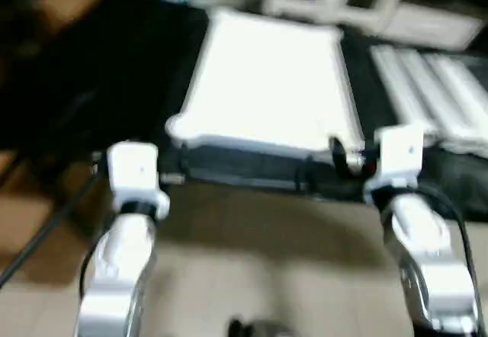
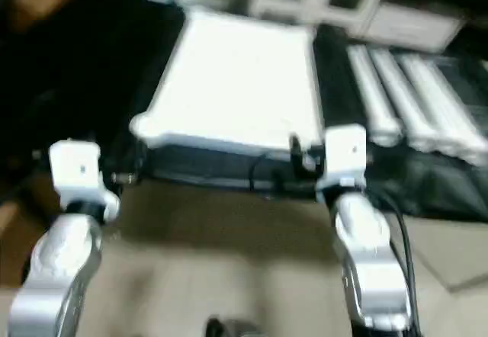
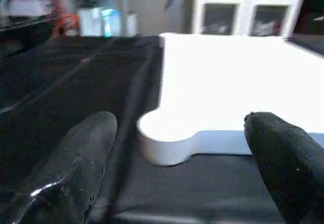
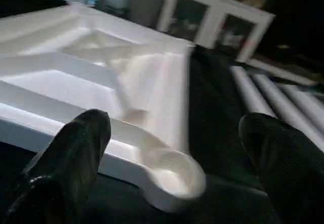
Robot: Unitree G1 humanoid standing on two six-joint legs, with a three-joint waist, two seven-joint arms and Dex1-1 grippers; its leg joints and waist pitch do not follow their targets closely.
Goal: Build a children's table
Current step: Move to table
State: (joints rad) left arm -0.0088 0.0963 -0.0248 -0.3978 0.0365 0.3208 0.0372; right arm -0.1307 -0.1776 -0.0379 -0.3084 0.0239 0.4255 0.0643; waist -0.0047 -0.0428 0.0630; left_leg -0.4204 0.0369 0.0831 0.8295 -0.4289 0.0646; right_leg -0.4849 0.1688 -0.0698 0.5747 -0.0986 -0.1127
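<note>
The white tabletop (image 1: 267, 78) lies ribbed side up on the black-draped work table (image 1: 114, 70), near its front edge, with the white tube legs (image 2: 412, 101) side by side on the cloth to its right. The left gripper (image 3: 177, 168) faces the near-left corner socket (image 3: 162, 133), fingers spread wide and empty. The right gripper (image 4: 172, 163), equally wide and empty, faces the near-right corner socket (image 4: 174, 176).

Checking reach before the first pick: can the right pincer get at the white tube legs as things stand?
Probably yes: the right pincer is open and empty, and the white tube legs lie uncovered on the black cloth beyond it, beside the white ribbed tabletop.
</note>
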